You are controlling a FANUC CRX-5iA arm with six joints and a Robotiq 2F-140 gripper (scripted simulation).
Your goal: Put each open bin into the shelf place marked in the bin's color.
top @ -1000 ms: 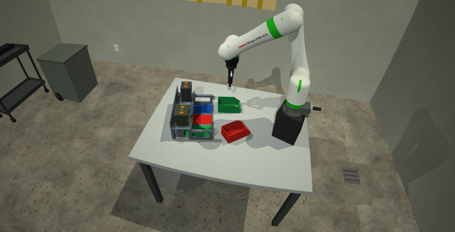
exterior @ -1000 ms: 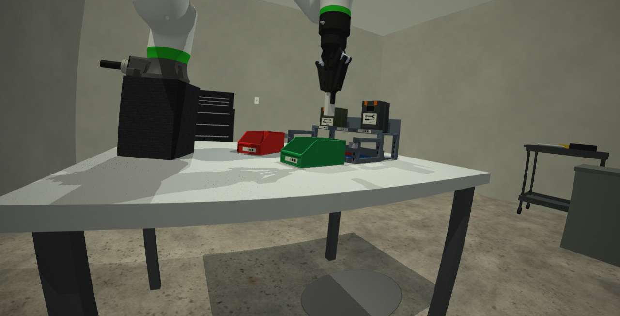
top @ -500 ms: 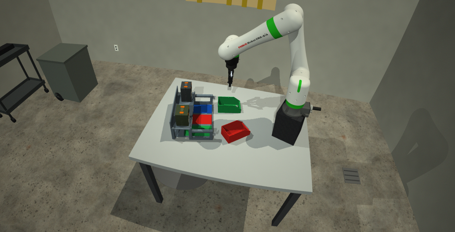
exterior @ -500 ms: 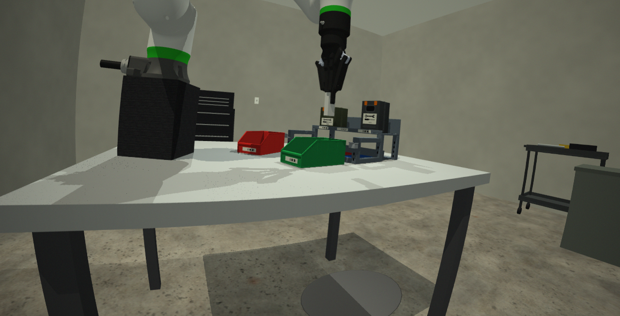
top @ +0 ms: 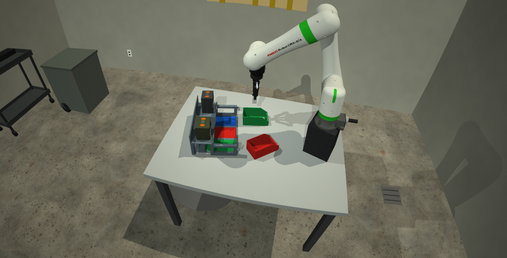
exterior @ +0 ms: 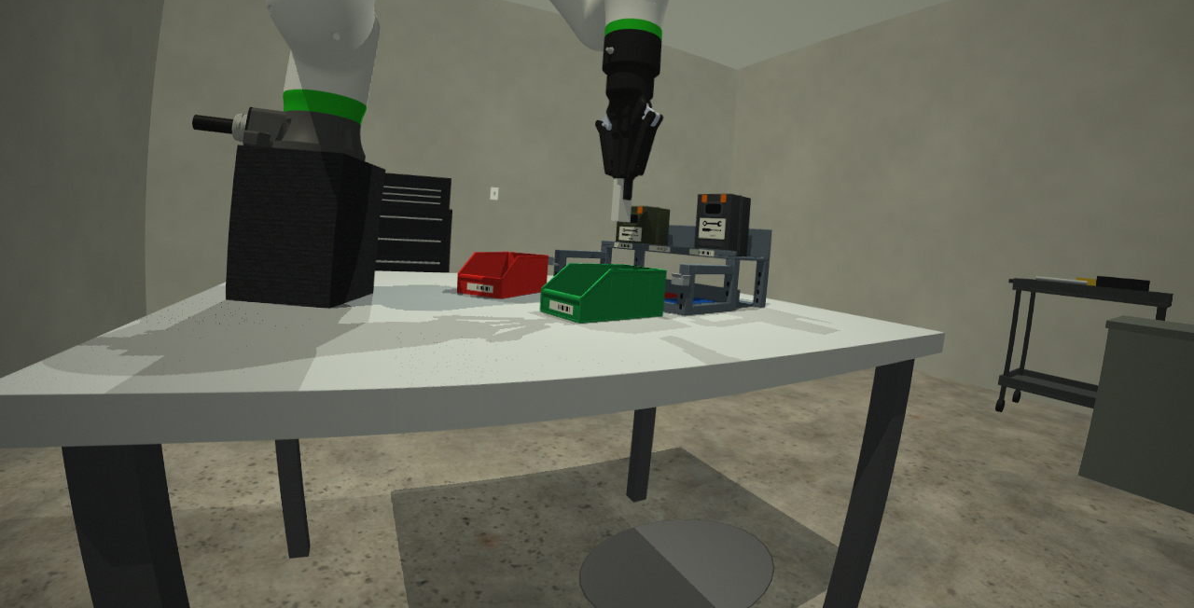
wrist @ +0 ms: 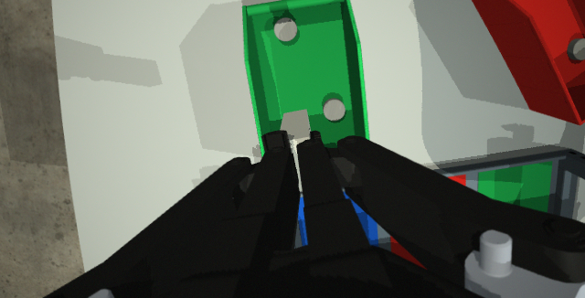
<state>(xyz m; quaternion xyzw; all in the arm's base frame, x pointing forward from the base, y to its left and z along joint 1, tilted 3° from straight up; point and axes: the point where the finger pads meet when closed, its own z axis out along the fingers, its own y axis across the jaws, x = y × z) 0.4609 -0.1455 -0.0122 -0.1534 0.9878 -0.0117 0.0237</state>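
My gripper (top: pixel 254 98) (exterior: pixel 620 208) (wrist: pixel 299 130) is shut and empty, pointing down well above the rear part of the green bin (top: pixel 255 120) (exterior: pixel 621 296) (wrist: pixel 306 69). That bin stands level on the table, its low front toward the arm's base, with two grey round parts inside. The red bin (top: pixel 262 148) (exterior: pixel 522 277) (wrist: pixel 507 47) stands on the table, turned at an angle, with grey parts inside. The shelf shows a blue mark (top: pixel 225 121), a red mark (top: pixel 225 132) (wrist: pixel 458 181) and a green mark (top: pixel 229 149) (wrist: pixel 537 181). No bin stands on these marks.
A dark case (top: pixel 207 101) (exterior: pixel 722 223) and an olive case (top: pixel 202 129) (exterior: pixel 655 225) stand on the shelf's upper board, behind the marked places. The shelf has side rails and a tall back panel. The arm's black pedestal (top: pixel 321 141) (exterior: pixel 287 224) stands opposite the shelf, beyond the bins.
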